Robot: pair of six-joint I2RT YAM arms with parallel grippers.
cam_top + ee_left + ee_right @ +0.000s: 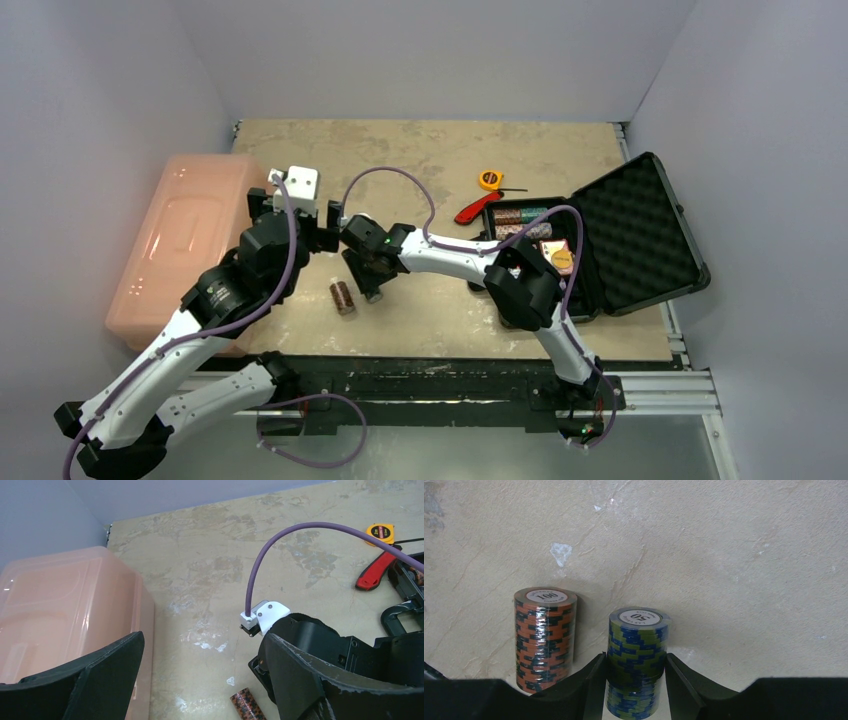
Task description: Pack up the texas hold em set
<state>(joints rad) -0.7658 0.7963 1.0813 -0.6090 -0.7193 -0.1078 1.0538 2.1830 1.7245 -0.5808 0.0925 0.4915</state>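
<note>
Item under the right hand (635,657): one blue chip roll (638,640), face marked 50, lying on its side on the table (430,150). The hand's two fingers (584,680) sit against opposite sides of the roll, pinching it. The roll rests on the table surface.

Just beside this roll, outside the hand's left finger in the wrist view, an orange chip roll (544,640) marked 100 lies parallel to it. The two rolls are not touching, and the hand is not on the orange one.

The black case (600,308) lies well apart from the right hand, toward the robot's right. It is open, with the foam lid (635,235) tilted back. More chip rolls (520,215) sit in its far compartment.

The left hand (202,640) is close on the right hand's left side. Its fingers are spread wide, with nothing between them, and it is above the table.

Other items: a pink bin (190,240) on the far left beyond the left hand. A yellow tape measure (489,180) and a red-handled tool (478,208) lie between the right hand and the case, toward the far side of the table.
</note>
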